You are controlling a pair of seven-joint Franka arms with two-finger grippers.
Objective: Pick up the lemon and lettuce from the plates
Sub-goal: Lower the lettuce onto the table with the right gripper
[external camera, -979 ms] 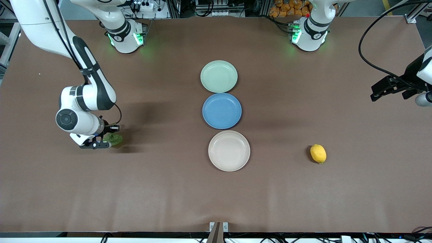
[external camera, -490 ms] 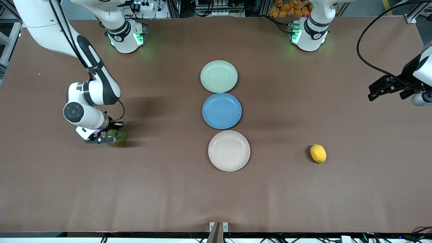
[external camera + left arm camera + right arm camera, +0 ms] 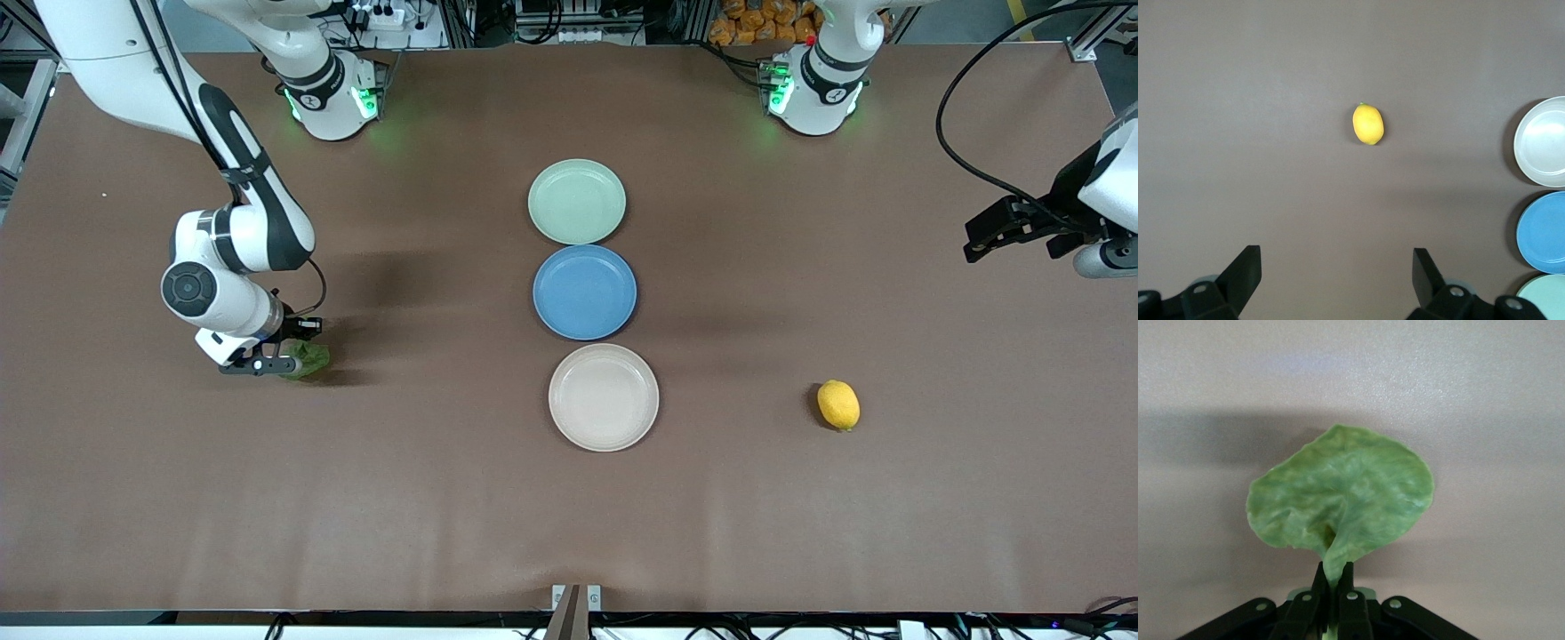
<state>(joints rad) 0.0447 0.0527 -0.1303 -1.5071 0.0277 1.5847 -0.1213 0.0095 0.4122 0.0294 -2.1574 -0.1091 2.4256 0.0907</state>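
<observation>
Right tool (image 3: 283,348) is holding the lettuce (image 3: 305,360) by its stem end, low over the counter (image 3: 444,516) toward the right arm's end; in the right wrist view its fingers (image 3: 1350,600) are starting to open around the narrow base of the leaf (image 3: 1341,507), which is fanning out above them. Left tool (image 3: 982,238) is hanging with its jaws spread wide and gripping nothing, over the left arm's end of the counter.

Three plates are sitting in a line down the middle. Nearest the front camera, the beige-white plate (image 3: 604,397) is carrying nothing. Next, the blue plate (image 3: 585,292) is likewise bare, its rim just beside the beige one. Farthest, the pale green plate (image 3: 577,202) is bare too, its rim meeting the blue plate's.

Compared with half a second ago, the right tool is sitting about where it was with the leaf still between its fingers, and the left tool is sitting a little higher in the front view. Lemon and plates are lying where they were.

The lemon (image 3: 838,404) is resting on the bare counter, about level with the beige-white plate and toward the left arm's end, well apart from the left tool; in the left wrist view it (image 3: 1368,124) is showing centred between that tool's spread fingers (image 3: 1245,273), far off.
</observation>
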